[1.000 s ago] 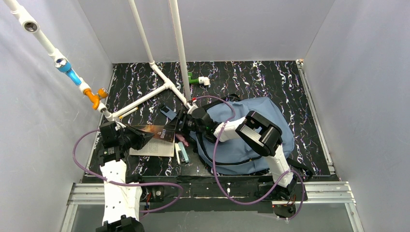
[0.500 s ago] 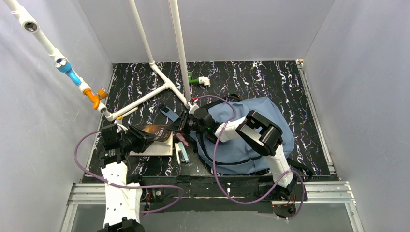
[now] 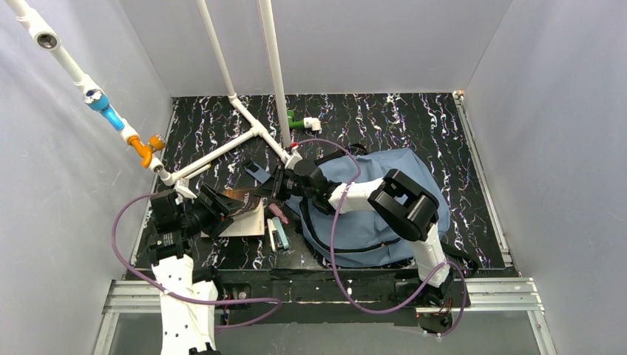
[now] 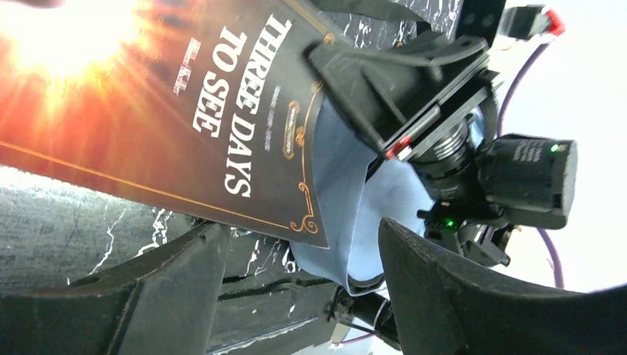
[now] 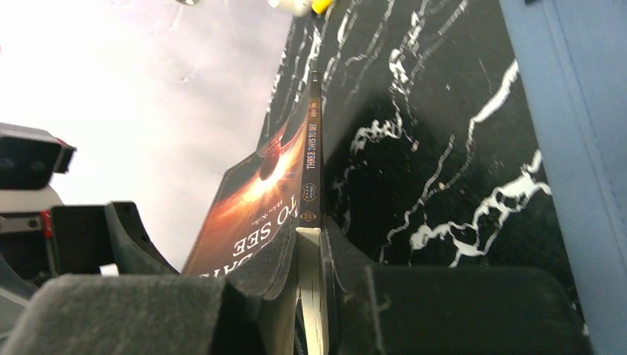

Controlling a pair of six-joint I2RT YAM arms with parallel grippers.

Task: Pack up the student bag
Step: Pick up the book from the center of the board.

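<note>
R grip: you're clamping the right gripper (image 3: 275, 190) on the book (image 3: 242, 198) edge, centre-left of frame.
L grip: left gripper (image 3: 220, 210) fingers spreading apart, holding nothing, just left of book.
Bag: student bag (image 3: 403, 166) lying centre-right, right of book; R arm nearer.
Book axis: running left-right, toward bag.
</note>
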